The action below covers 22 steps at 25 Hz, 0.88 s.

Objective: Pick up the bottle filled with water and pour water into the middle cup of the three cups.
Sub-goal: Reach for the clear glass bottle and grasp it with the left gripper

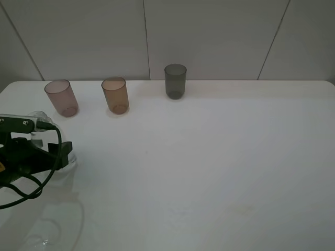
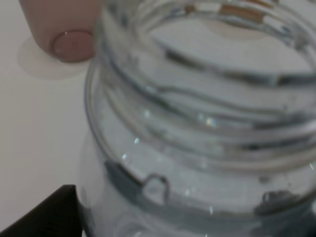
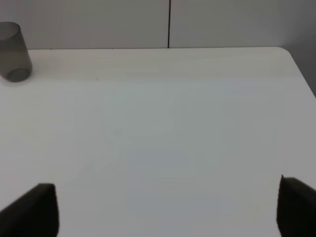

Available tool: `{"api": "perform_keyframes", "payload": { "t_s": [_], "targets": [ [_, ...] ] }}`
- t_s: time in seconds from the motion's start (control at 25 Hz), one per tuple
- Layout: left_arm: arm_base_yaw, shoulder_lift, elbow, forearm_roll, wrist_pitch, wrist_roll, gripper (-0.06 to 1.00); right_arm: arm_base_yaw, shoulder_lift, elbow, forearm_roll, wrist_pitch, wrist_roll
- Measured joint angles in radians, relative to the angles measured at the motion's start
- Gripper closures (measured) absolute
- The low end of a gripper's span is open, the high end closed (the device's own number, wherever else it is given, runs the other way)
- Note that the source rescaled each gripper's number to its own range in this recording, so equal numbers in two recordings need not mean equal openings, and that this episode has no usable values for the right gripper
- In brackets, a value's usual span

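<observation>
The three cups stand in a row at the back of the table: a pinkish one (image 1: 62, 98), the amber middle cup (image 1: 115, 95) and a dark grey one (image 1: 175, 81). At the left edge my left gripper (image 1: 56, 153) is shut on the clear bottle (image 1: 38, 116). Its wide threaded neck (image 2: 207, 98) fills the left wrist view, with one black finger (image 2: 47, 215) beside it and the pinkish cup (image 2: 64, 29) behind. My right gripper (image 3: 168, 210) is open over bare table, with the grey cup (image 3: 14, 58) far off. It is out of the high view.
The white table (image 1: 209, 167) runs to a pale panelled wall (image 1: 209, 36) at the back. Black cable (image 1: 31, 188) loops off the left arm near the front left edge.
</observation>
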Motion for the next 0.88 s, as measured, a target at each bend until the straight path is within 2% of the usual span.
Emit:
{"api": "perform_keyframes", "payload": {
  "t_s": [0.88],
  "targets": [
    [0.0, 0.063, -0.043, -0.011, -0.001, 0.002, 0.3, 0.0, 0.0, 0.0, 0.0, 0.0, 0.0]
  ]
}}
